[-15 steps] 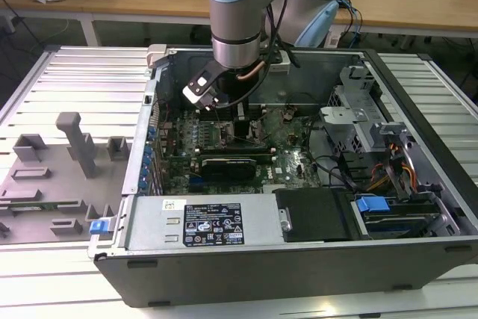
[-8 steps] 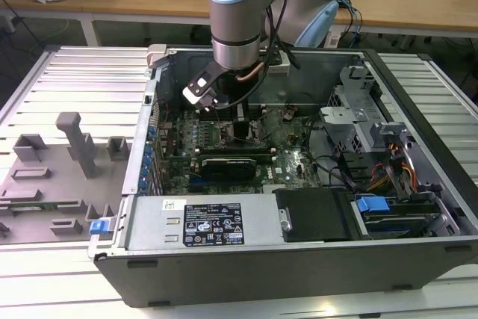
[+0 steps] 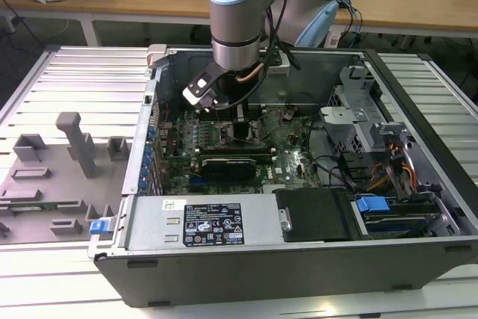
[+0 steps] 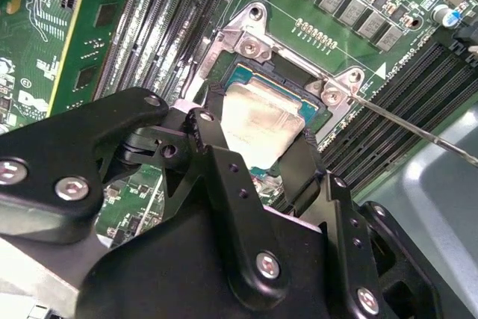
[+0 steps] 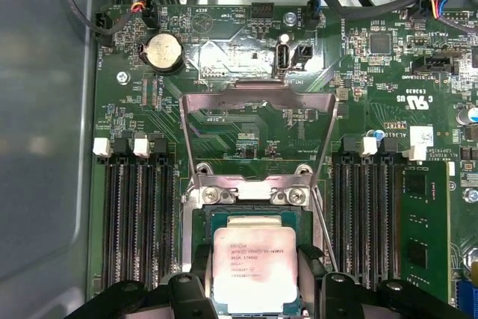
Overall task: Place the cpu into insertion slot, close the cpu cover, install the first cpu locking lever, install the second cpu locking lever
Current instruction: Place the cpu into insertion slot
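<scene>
Inside the open computer case (image 3: pixel 299 259) on the bench (image 3: pixel 75 72), the cpu (image 5: pixel 256 259) lies in the insertion slot (image 5: pixel 246 218) (silver-grey top facing up). The cpu cover (image 5: pixel 258 89) stands swung open just beyond the slot. The claw (image 5: pixel 258 282) grips the cpu, its fingers (image 5: pixel 200 274) pressed against two opposite edges.

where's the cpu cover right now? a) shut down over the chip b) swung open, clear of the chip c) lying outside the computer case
b: in the first wrist view the cpu cover is swung back from its hinge over the green board, and the cpu lies uncovered in the insertion slot.
</scene>
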Action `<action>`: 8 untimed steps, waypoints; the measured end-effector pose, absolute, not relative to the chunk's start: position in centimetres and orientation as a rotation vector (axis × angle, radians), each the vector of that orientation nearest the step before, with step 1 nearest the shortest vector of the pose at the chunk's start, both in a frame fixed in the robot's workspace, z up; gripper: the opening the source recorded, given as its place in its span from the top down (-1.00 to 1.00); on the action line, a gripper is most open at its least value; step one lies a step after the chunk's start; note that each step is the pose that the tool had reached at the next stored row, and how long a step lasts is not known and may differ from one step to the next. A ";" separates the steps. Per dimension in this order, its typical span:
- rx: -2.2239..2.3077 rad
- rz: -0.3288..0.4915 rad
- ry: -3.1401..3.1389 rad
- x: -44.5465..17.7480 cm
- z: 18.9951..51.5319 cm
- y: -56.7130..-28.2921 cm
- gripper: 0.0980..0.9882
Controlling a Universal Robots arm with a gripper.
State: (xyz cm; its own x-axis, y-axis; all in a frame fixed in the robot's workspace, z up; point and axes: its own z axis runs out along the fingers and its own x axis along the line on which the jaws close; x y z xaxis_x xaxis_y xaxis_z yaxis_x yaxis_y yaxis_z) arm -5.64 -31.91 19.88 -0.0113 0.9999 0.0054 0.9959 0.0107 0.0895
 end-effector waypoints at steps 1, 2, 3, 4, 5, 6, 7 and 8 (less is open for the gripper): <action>2.166 0.104 2.190 -5.6 19.9 -31.9 -0.02; 2.166 0.104 2.191 -5.6 19.9 -31.9 -0.16; 2.166 0.104 2.191 -5.6 19.9 -31.9 -0.16; 2.166 0.104 2.190 -5.6 19.9 -31.9 -0.16; 2.166 0.104 2.190 -5.6 20.0 -31.9 -0.16; 2.166 0.104 2.190 -5.6 20.3 -31.9 -0.16; 2.166 0.105 2.190 -5.6 20.7 -31.9 -0.16; 2.166 0.105 2.190 -5.6 20.8 -31.9 -0.16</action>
